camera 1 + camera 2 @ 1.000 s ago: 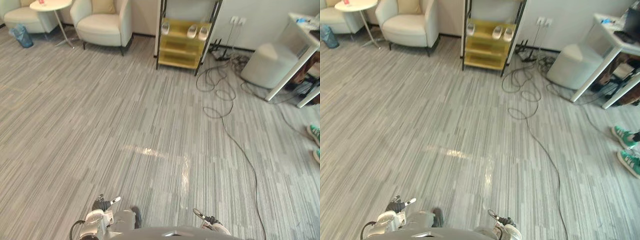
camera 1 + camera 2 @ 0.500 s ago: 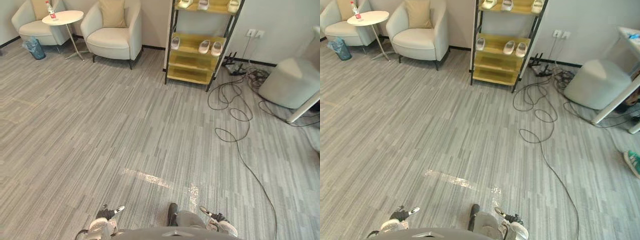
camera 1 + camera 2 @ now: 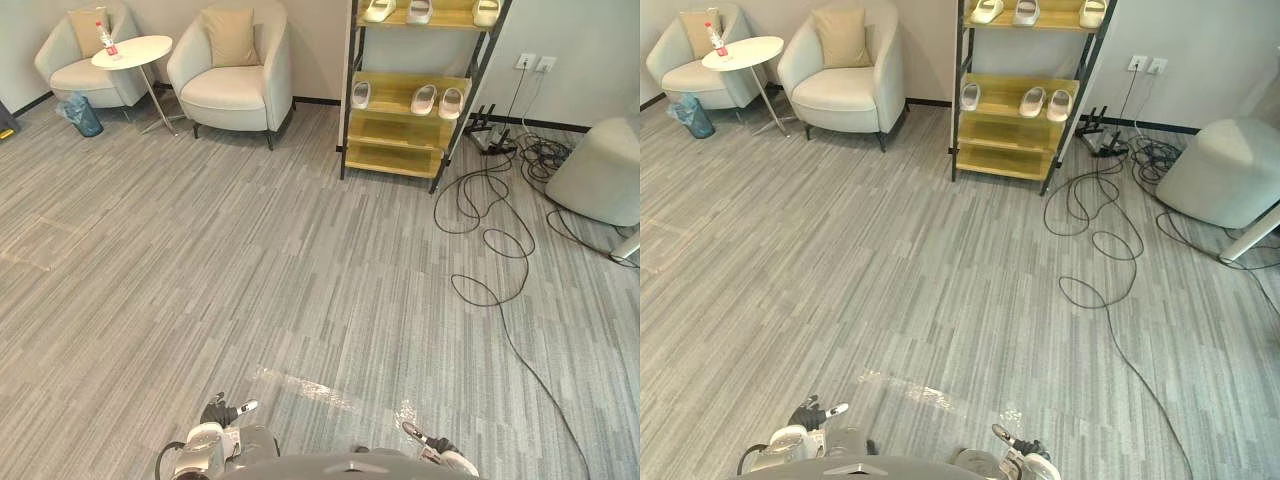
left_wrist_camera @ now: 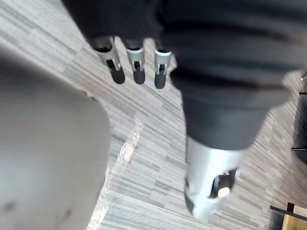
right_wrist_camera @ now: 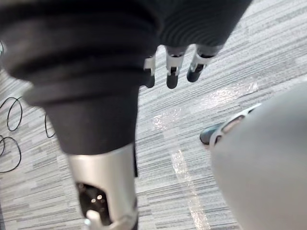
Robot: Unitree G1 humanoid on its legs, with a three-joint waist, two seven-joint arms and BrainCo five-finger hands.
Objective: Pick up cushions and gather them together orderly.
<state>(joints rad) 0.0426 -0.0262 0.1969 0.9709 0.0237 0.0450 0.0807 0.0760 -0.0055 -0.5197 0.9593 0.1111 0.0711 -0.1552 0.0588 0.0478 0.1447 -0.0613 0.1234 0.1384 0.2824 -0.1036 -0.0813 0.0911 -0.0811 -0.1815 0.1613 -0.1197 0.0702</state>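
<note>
Matt floor, soft seats, wood on metal.
The floor (image 3: 200, 260) is matt grey with fine stripes, whether carpet or vinyl is unclear, and one streak (image 3: 300, 385) shines glossy. The armchairs (image 3: 232, 92) wear smooth cream upholstery; the cushions (image 3: 231, 37) look like tan cloth. The table (image 3: 150, 45) has a smooth white top on thin metal legs. The shelf (image 3: 390, 160) pairs a dark matt metal frame with yellow wood boards. The pouf (image 3: 608, 170) is pale grey cloth. The cables (image 3: 490, 240) look black and rubbery. The left hand (image 4: 216, 86) and right hand (image 5: 96, 72) have matt ribbed dark covers and silver metal fingers (image 4: 138, 64).
</note>
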